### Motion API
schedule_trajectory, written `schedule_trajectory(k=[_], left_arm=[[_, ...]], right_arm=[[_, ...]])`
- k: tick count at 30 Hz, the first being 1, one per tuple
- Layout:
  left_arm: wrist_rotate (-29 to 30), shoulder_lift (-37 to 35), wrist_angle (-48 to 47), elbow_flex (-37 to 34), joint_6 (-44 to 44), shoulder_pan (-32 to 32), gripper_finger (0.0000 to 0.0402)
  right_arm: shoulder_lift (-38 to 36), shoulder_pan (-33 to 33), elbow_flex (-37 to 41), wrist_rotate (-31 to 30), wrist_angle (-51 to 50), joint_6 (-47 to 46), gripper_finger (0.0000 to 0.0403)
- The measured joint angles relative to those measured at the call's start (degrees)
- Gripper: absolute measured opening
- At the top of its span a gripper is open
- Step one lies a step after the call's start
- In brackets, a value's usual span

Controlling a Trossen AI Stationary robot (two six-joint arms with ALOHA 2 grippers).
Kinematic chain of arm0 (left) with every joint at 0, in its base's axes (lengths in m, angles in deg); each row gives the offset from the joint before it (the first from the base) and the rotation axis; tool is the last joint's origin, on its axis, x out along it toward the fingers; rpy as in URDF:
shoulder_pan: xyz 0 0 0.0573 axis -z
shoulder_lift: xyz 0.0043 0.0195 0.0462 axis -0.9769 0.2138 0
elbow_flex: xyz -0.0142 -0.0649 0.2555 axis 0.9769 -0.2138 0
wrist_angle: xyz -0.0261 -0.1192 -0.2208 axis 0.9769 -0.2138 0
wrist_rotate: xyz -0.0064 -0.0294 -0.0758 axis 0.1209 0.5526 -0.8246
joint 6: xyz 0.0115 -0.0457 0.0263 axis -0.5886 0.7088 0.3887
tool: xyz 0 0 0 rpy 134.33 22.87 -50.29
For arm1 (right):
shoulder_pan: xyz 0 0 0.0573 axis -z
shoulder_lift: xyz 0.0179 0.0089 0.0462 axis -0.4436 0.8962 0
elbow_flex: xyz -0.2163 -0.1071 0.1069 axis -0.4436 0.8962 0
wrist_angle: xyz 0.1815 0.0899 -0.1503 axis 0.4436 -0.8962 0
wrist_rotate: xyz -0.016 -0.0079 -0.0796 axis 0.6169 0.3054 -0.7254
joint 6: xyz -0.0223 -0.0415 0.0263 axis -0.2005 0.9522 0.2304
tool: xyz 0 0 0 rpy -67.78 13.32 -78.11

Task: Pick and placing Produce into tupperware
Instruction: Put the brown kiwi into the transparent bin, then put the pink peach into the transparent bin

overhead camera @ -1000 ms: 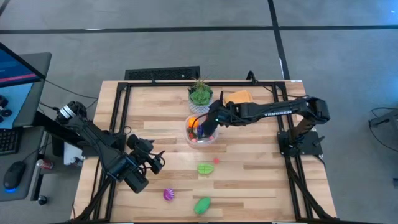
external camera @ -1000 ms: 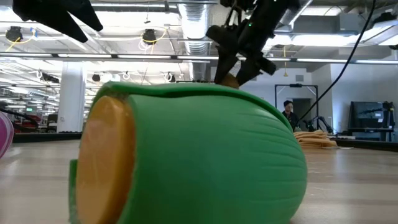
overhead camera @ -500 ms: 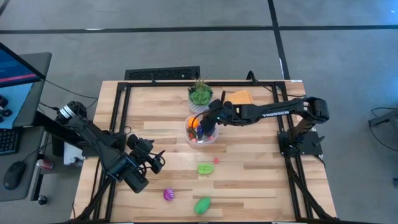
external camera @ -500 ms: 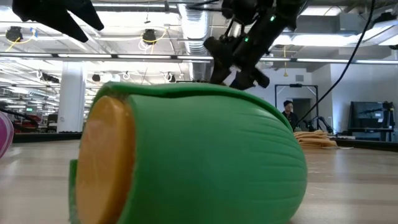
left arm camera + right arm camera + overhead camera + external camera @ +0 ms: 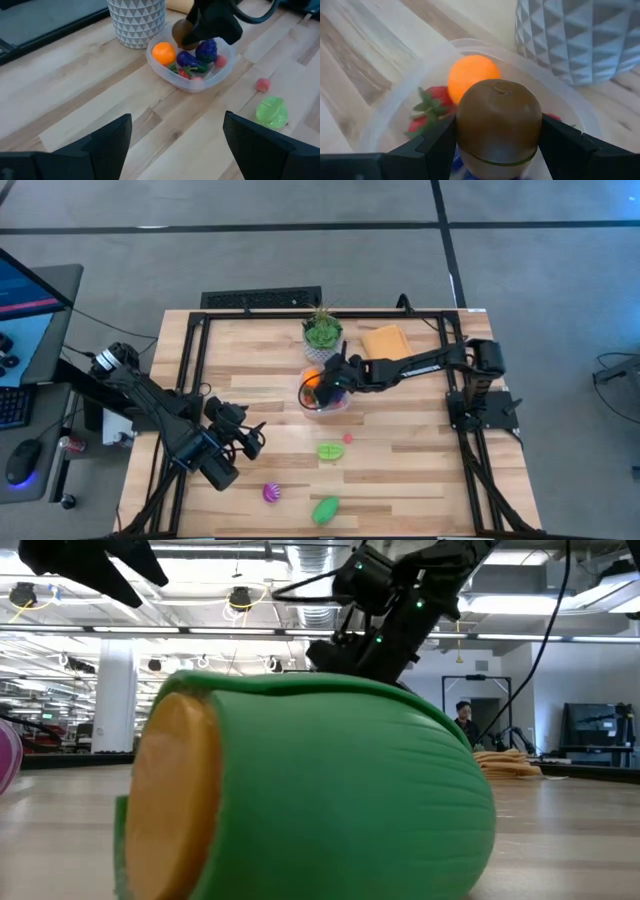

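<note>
The clear tupperware (image 5: 322, 394) stands mid-table and holds an orange (image 5: 470, 71), a strawberry (image 5: 427, 106) and purple pieces (image 5: 206, 50). My right gripper (image 5: 331, 384) is over it, shut on a brown kiwi (image 5: 499, 122). My left gripper (image 5: 175, 145) is open and empty near the table's left side (image 5: 250, 440). A light green piece (image 5: 330, 450), a small pink piece (image 5: 348, 438), a purple piece (image 5: 271, 493) and a green piece (image 5: 325, 509) lie on the table. My right gripper pinches the brown kiwi by its two opposite sides (image 5: 462, 132) between its two fingers (image 5: 432, 145). The fingers come slanting down from the table's right. The kiwi (image 5: 181, 33) is over the tupperware's contents; whether it touches them I cannot tell.
A potted plant in a white pot (image 5: 322, 332) stands just behind the tupperware, and a folded orange cloth (image 5: 385, 340) lies to its right. In the low view the green piece with an orange end (image 5: 300, 790) fills the foreground.
My right gripper, still shut on the kiwi, has gone down and a little toward the table's left, lower over the tupperware. The right arm has stretched out flatter.
</note>
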Motion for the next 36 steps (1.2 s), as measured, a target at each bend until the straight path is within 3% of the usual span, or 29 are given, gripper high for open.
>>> schedule_trajectory(k=[14, 25, 36], left_arm=[[-0.42, 0.91, 0.42, 0.00, -0.02, 0.00, 0.0302], [-0.41, 0.89, 0.39, 0.00, -0.08, 0.00, 0.0302], [0.49, 0.87, 0.32, 0.00, -1.71, -0.01, 0.0302]], right_arm=[[0.13, 0.44, -0.48, 1.42, -0.10, 0.48, 0.0273], [0.08, 0.23, -0.48, 1.73, -0.45, 0.55, 0.0319], [-3.31, -2.30, -4.07, -0.14, -6.98, 3.22, 0.0326]])
